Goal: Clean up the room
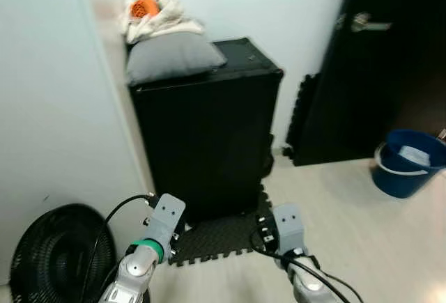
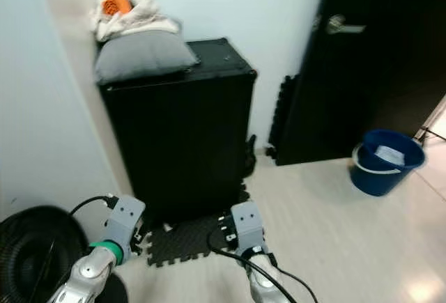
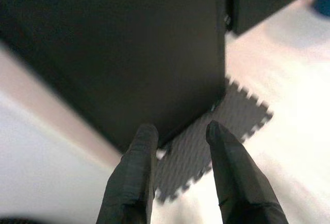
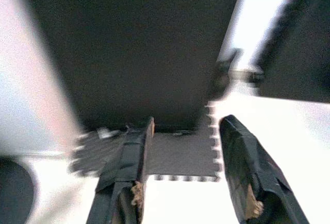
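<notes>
A tall black cabinet [image 1: 202, 136] stands against the white wall [image 1: 56, 108], in the corner beside a dark door [image 1: 376, 59]; on its top lies a grey cushion [image 1: 171, 58], and behind the cushion, touching it, a heap of cream cloth [image 1: 159, 19] with an orange item [image 1: 145, 7] nested in it; what the orange item is cannot be told. A dark foam mat [image 1: 216, 237] with jigsaw edges lies on the pale floor [image 1: 348, 212] at the cabinet's foot, part of it under the cabinet; more dark jigsaw-edged pieces [image 1: 301, 111] lean upright between cabinet and door. A blue bucket [image 1: 406, 162] sits on the floor to the right, well apart from the cabinet, with something pale inside it. A black round fan [image 1: 59, 254] rests low on the left, against the wall.

Left claw [image 3: 178, 131]: held low in front of the cabinet, above the mat's left part; fingers [image 3: 136, 172] parted with a clear gap; nothing between them. Right claw [image 4: 185, 126]: held low beside the left one, over the mat; fingers [image 4: 242, 167] spread wider; also holding nothing. The wrist views are blurred; both look along the fingers at the cabinet's dark face and the mat below it.
</notes>
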`<state>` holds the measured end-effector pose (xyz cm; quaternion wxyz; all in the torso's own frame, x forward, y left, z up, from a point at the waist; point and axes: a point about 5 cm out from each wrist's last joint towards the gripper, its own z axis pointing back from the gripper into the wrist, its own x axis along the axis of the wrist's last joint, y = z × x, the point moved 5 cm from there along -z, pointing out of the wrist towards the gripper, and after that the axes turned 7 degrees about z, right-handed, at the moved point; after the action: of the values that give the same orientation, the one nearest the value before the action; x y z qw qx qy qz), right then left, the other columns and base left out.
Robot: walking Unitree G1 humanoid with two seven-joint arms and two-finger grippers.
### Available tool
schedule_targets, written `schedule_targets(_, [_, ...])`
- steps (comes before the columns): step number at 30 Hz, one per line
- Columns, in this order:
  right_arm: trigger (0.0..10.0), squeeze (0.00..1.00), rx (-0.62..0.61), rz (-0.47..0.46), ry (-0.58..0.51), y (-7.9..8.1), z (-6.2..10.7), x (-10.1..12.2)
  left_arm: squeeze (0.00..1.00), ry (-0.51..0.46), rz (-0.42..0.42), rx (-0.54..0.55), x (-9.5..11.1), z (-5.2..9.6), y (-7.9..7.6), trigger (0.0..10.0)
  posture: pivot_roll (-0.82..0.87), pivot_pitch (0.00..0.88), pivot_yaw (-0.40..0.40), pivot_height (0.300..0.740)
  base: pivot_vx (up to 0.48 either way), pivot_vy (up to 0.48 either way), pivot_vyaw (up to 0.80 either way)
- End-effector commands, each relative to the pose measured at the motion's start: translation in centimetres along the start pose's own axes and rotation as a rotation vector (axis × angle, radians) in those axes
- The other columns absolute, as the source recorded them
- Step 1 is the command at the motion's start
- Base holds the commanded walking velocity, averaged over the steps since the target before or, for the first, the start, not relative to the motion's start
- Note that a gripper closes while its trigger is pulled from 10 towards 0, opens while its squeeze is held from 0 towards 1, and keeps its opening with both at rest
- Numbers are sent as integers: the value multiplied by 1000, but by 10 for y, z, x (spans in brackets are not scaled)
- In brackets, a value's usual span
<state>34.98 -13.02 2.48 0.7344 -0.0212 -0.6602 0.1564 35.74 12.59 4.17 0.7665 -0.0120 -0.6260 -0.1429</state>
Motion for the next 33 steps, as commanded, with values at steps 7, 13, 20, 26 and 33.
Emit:
schedule_targets(7, [10000, 0, 20, -19, 16, 11, 1, -3, 0, 55, 3, 23, -16, 6, 7, 10000, -97, 0, 86, 740, 0, 0, -800])
schedule_targets(13, [10000, 0, 21, -19, 16, 11, 1, -4, 0, 54, 2, 27, -16, 5, 7, 10000, -97, 0, 85, 740, 0, 0, -800])
schedule_targets(20, [10000, 0, 22, -17, 16, 11, 1, -3, 0, 53, 2, 21, -16, 6, 6, 10000, -97, 0, 85, 740, 0, 0, -800])
schedule_targets(26, [10000, 0, 23, -14, 16, 10, 1, -3, 0, 48, 14, 25, -14, 5, 6, 10000, -98, 0, 84, 740, 0, 0, -800])
schedule_targets(33, [10000, 0, 25, -12, 16, 10, 0, -3, 0, 52, 52, 47, -14, 3, 9, 10000, -97, 0, 83, 740, 0, 0, -800])
